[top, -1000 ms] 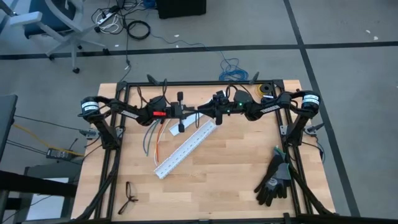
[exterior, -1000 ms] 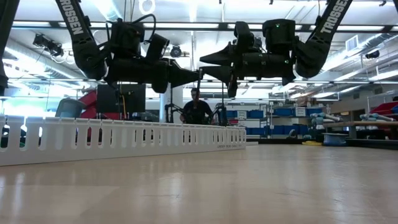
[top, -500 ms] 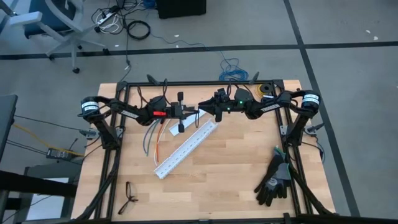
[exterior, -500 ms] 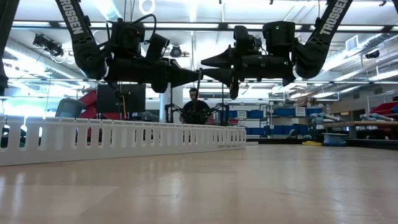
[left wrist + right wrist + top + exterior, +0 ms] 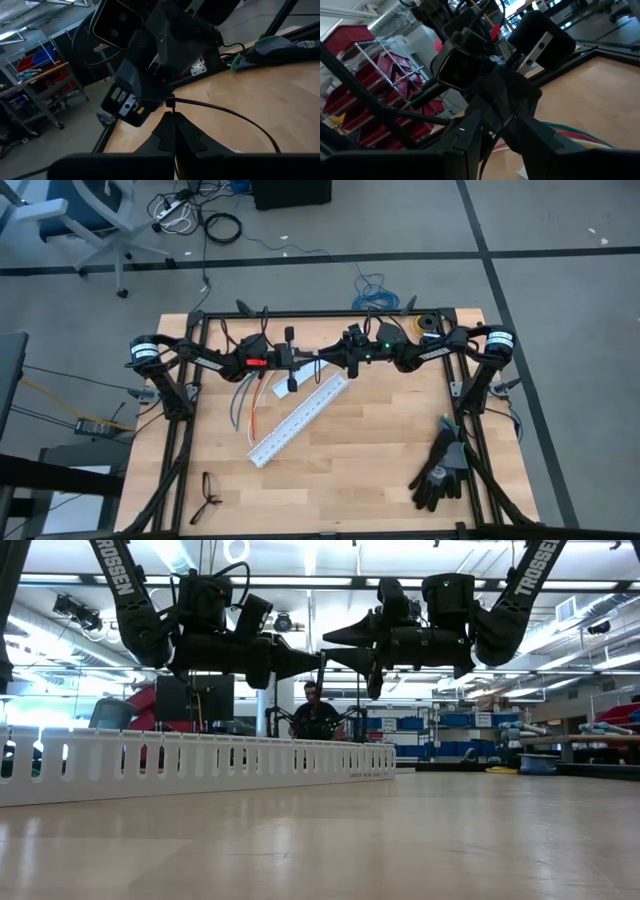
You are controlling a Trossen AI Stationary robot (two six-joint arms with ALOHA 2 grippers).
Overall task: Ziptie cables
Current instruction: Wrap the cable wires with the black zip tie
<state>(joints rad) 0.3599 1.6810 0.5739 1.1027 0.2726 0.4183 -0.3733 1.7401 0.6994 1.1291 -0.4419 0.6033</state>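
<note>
So we've got both arms up off the table, meeting nose to nose over the back half of the wooden table (image 5: 380,470). Our left gripper (image 5: 308,358) is clamped fully shut on the ziptie (image 5: 220,111), and the left wrist view shows it best: a thin black strip pinched at our fingertips (image 5: 172,122), arcing out over the wood and down out of frame. Our right gripper (image 5: 328,357) sits tip to tip with the left one, fingers part-way closed, but we can't really tell if it's pinching the ziptie or just touching it. The cables (image 5: 248,402) lie on the table under our left arm, just beside the near end of the white slotted duct (image 5: 298,420), so well below both grippers, not in either one. The right wrist view catches them too, green, red and white strands (image 5: 570,136) fanned out on the wood past the left gripper. The low view hides the cables completely behind the duct (image 5: 190,765), but it does show how high the two grippers (image 5: 322,658) hang above the tabletop, plus a person (image 5: 314,715) way back in the room. From above we also see black gloves (image 5: 443,468) near the right front corner and a pair of glasses (image 5: 208,494) at the left front.
</note>
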